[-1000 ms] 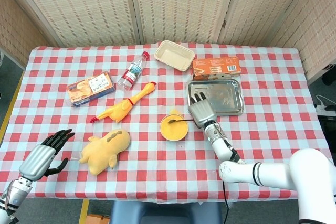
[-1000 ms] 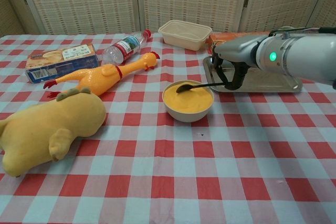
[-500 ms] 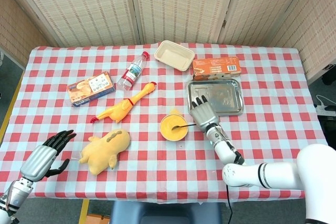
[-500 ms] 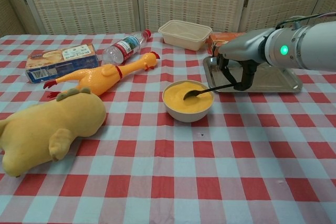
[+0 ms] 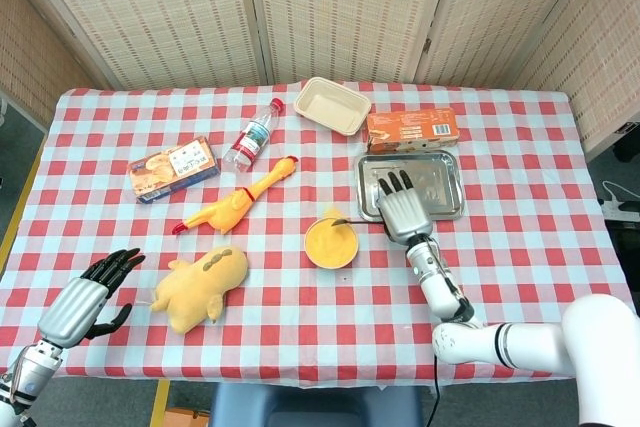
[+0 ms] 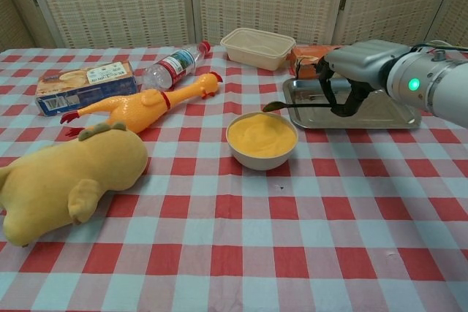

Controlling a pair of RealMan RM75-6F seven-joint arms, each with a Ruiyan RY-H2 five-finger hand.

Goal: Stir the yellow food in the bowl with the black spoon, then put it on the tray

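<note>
While clear of the yellow food (image 6: 262, 135) in the bowl (image 6: 262, 154), sits pinched in the right hand (image 6: 349, 84) — black spoon (image 6: 292, 106), short of the tray (image 6: 395, 115). Stirring seemingly done; placing left. Left hand (image 5: 85, 297) spread, idle.

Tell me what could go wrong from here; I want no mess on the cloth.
The spoon, held by the right hand, hangs lifted between the bowl and the tray; any food clinging to it could drip on the cloth. The hand may also set it down askew, overhanging the tray's rim.
</note>
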